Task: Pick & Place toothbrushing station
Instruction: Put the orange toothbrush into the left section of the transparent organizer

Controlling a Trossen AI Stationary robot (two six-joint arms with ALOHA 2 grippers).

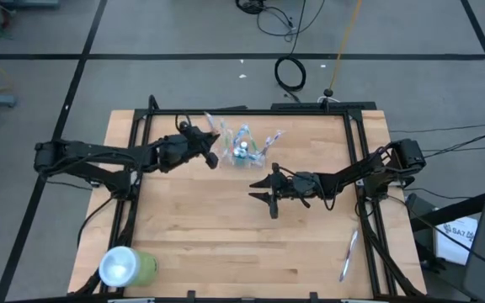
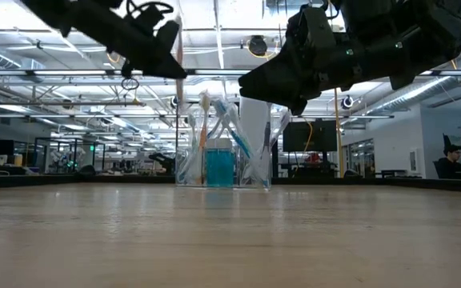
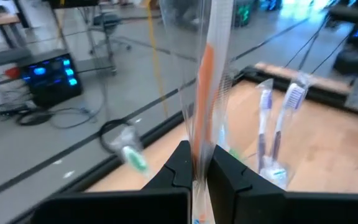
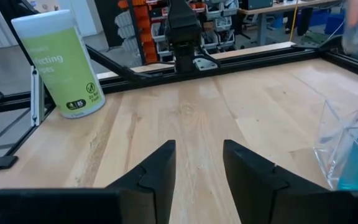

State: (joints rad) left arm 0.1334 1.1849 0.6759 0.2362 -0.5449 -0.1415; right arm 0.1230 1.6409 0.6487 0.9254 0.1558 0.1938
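Wooden worktop [image 1: 226,244]: clear cup [image 1: 242,150] already stocked. Left end effector [image 3: 196,163] pinches wrapped, probably orange toothbrush [image 3: 207,81], not yet in. Right end effector [image 4: 197,163] open, empty. One packaged brush [image 1: 349,255] left.

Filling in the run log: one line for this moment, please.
left gripper: shut on wrapped toothbrush, above cup | right gripper: open, empty, beside cup | spare toothbrush: near table's right edge

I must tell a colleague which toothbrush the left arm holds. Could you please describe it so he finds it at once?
Start at the clear plastic cup near the table's far edge, which holds several wrapped toothbrushes. Just left of it, the left pincer is shut on a toothbrush in clear wrapping. Its handle is orange, while its neighbours in the cup include blue, purple and green ones.
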